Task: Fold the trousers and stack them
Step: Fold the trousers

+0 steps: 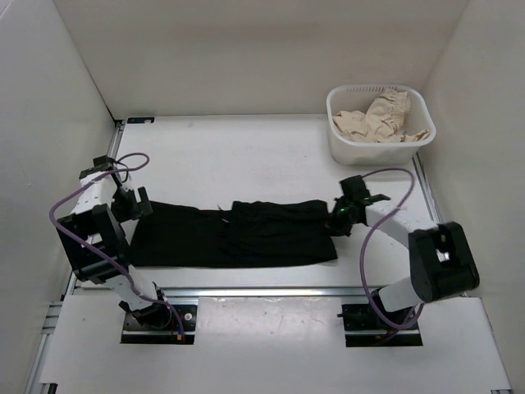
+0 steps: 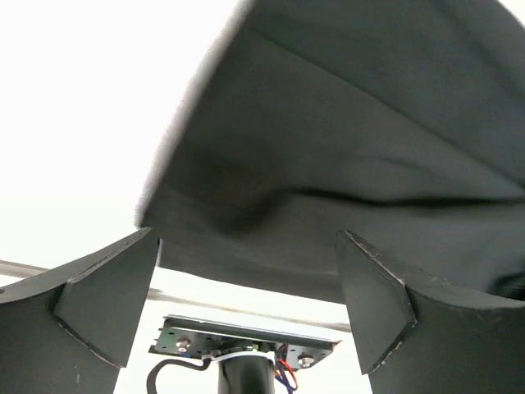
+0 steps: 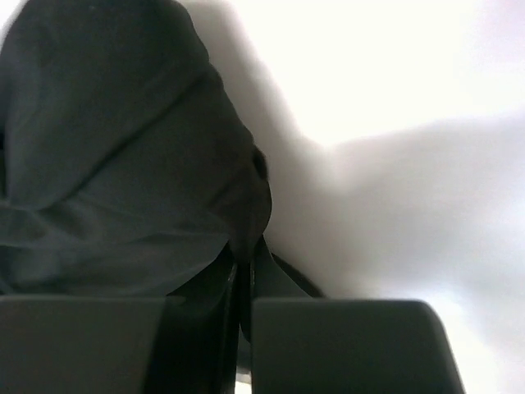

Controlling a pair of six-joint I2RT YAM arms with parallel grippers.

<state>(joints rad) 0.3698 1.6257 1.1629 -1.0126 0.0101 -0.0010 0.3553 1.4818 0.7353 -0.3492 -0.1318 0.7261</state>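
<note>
Two ends of trousers [image 1: 234, 234] lie mid-frame: left claw [image 1: 135, 205] spread wide, empty; right claw [image 1: 338, 220] pinched closed on hem. Fold step, I reckon; next needs L grip.

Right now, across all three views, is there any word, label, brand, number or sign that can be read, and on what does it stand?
No text can be read in any view.
Trousers: plain black, no label showing.
Basket and the beige cloth in it: no print.
Small dark mark at the far left corner of the table: too small to read, if it bears text at all.
</note>
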